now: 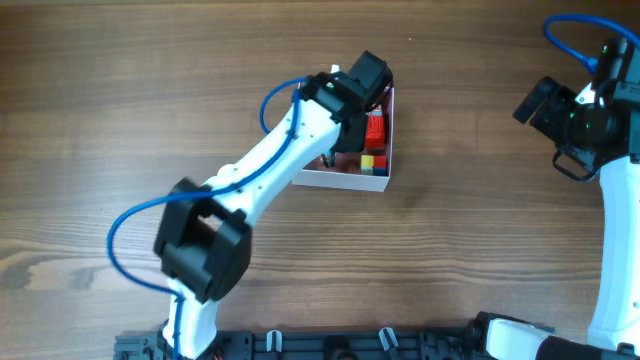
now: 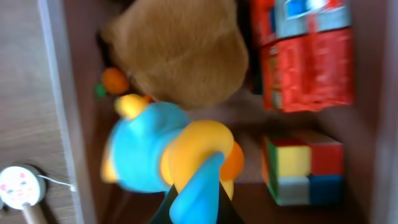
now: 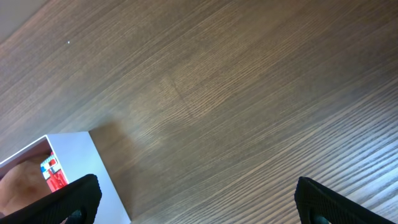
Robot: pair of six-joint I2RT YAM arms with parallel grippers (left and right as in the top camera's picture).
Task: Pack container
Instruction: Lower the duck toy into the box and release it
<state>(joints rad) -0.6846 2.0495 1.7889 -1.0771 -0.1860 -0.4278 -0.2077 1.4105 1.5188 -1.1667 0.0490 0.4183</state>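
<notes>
The container (image 1: 345, 180) is a square shallow box with white walls, at the table's middle. It also shows in the left wrist view (image 2: 59, 93) and the right wrist view (image 3: 74, 155). It holds a brown plush (image 2: 180, 50), a red packet (image 2: 308, 68), a colour cube (image 2: 305, 168) and a small orange ball (image 2: 115, 79). My left gripper (image 2: 196, 202) reaches into the container (image 1: 352, 120) and is shut on a blue part of a blue and orange toy (image 2: 146, 152). My right gripper (image 3: 196, 199) is open and empty, far to the right (image 1: 540, 102).
A small white round piece with a face on a stick (image 2: 18, 186) lies on the wood just outside the container's wall. The wooden table (image 1: 480, 250) stretches between the container and the right arm.
</notes>
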